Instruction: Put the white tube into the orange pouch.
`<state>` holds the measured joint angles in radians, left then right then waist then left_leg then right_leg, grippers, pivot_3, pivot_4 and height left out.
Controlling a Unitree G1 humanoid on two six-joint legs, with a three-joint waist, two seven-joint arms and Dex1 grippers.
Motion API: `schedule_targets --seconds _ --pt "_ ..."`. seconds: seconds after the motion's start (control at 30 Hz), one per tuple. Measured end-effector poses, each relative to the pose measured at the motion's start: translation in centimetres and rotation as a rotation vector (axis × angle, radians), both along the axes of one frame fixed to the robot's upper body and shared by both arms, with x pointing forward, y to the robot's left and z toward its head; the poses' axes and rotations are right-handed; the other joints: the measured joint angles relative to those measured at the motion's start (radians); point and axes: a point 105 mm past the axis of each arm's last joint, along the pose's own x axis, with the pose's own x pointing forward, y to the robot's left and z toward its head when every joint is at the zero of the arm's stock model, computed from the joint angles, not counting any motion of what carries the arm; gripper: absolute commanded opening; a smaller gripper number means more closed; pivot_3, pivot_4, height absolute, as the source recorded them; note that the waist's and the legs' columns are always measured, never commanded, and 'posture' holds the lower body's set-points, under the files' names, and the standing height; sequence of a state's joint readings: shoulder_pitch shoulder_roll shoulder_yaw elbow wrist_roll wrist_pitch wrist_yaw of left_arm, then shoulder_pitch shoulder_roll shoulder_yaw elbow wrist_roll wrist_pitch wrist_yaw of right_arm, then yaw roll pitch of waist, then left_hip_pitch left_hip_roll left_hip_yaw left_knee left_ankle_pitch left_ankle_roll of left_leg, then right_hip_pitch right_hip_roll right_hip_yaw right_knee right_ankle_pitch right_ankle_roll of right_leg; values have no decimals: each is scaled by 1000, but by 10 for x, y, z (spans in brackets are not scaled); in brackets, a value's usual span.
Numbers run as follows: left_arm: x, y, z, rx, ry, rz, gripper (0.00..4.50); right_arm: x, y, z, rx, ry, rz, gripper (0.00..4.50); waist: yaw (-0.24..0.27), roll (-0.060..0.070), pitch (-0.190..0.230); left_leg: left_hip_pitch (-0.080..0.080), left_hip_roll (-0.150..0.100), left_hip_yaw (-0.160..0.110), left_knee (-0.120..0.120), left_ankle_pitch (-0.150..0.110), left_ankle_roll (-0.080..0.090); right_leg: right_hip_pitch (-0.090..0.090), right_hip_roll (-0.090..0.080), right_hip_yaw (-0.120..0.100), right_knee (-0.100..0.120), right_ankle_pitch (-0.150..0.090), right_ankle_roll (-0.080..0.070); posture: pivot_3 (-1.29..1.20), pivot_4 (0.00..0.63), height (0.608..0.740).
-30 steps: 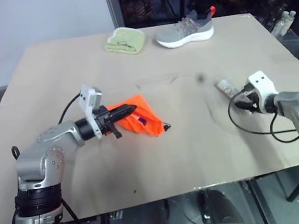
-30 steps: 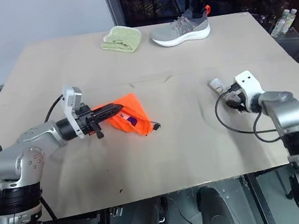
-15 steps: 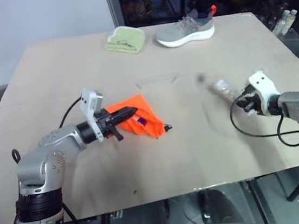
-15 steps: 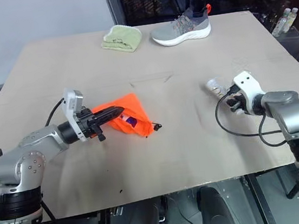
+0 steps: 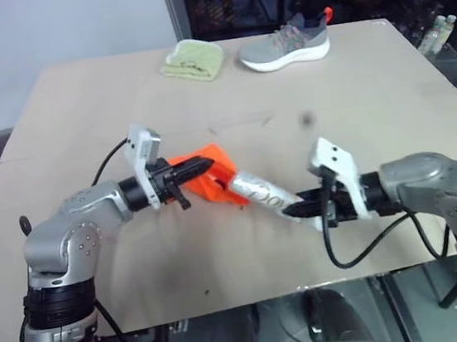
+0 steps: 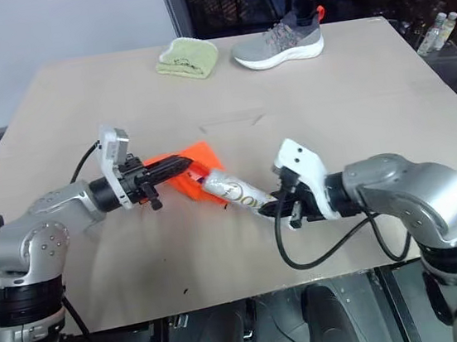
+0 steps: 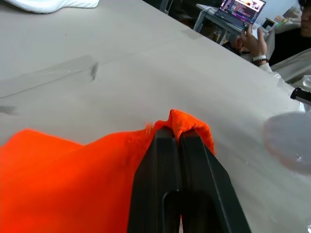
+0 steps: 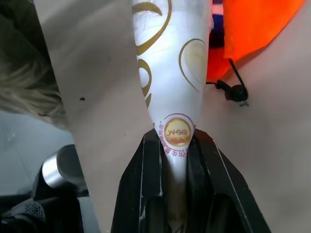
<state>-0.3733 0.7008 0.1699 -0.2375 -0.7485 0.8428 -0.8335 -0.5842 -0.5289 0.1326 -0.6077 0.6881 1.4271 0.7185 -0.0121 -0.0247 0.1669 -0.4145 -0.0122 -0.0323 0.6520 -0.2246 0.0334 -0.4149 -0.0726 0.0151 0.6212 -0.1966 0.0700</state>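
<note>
The orange pouch hangs just above the table's middle left, with my left gripper shut on its upper edge; the left wrist view has the fabric pinched between the black fingers. The white tube, printed with brownish curls, lies tilted in the air. My right gripper is shut on its flat end. The tube's far end reaches the pouch's opening, beside the dark drawstring toggle. Whether the cap is inside the pouch I cannot tell.
A folded light-green cloth and a grey shoe lie at the table's far edge. Bottles stand beyond the right corner. A person's hand and a laptop sit past the table in the left wrist view.
My right gripper shut on the white tube at the table's right side and carried it leftwards and nearer to the pouch. The left gripper and pouch stayed in place.
</note>
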Motion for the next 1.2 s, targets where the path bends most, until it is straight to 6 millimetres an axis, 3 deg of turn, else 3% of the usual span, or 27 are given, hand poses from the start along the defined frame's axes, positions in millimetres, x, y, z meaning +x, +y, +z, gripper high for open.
schedule_targets --seconds 0.17,0.4,0.57,0.73,0.87,0.93,0.97,1.03,1.13,1.2 --pt "-13 -10 -3 35 -16 -69 0 17 14 -19 -35 99 -38 94 -2 0 0 0 0 0 -1 0 0 0 0 0 0 0 0 0 150 740" --pt "-34 -13 -11 103 -23 -140 0 28 15 -35 -63 187 -125 94 -2 1 0 0 -1 0 -1 0 0 0 0 0 0 0 0 0 150 740" --pt "-52 -24 -23 145 -11 -244 0 42 22 -29 -26 235 -186 94 -3 1 1 1 0 0 -2 0 0 -1 0 0 1 0 0 0 150 740" --pt "-52 -25 -25 162 -34 -254 0 54 42 -30 -20 247 -210 94 -5 1 1 1 -1 0 -2 0 0 -1 1 0 1 0 0 0 150 740" --pt "-50 -22 -27 177 -51 -237 0 66 64 -26 -47 118 -175 94 -7 2 1 0 -1 0 -3 0 0 -2 1 0 1 0 0 0 150 740" --pt "-50 -20 -30 183 -55 -229 0 72 77 -28 -43 69 -161 1055 -9 2 1 0 -1 0 -3 0 0 -2 1 0 1 0 0 0 150 740" --pt "-51 -19 -31 185 -53 -226 0 75 82 -28 -28 61 -161 1313 -9 2 1 0 -1 0 -3 0 0 -2 1 0 1 0 0 0 150 740" --pt "-52 -18 -34 183 -44 -222 0 81 90 -32 2 59 -171 2361 -8 2 1 0 -1 0 -3 0 0 -2 1 0 1 0 0 0 150 740" --pt "-46 -13 -34 146 -21 -175 0 86 92 -31 44 42 -189 3713 -4 2 1 0 -1 0 -3 0 0 -2 1 0 1 0 0 0 150 740" --pt "-34 -6 -27 56 10 -99 0 87 83 -20 90 -28 -204 3713 3 3 2 -1 -1 -2 -3 0 0 -2 0 -2 1 0 0 0 150 740"
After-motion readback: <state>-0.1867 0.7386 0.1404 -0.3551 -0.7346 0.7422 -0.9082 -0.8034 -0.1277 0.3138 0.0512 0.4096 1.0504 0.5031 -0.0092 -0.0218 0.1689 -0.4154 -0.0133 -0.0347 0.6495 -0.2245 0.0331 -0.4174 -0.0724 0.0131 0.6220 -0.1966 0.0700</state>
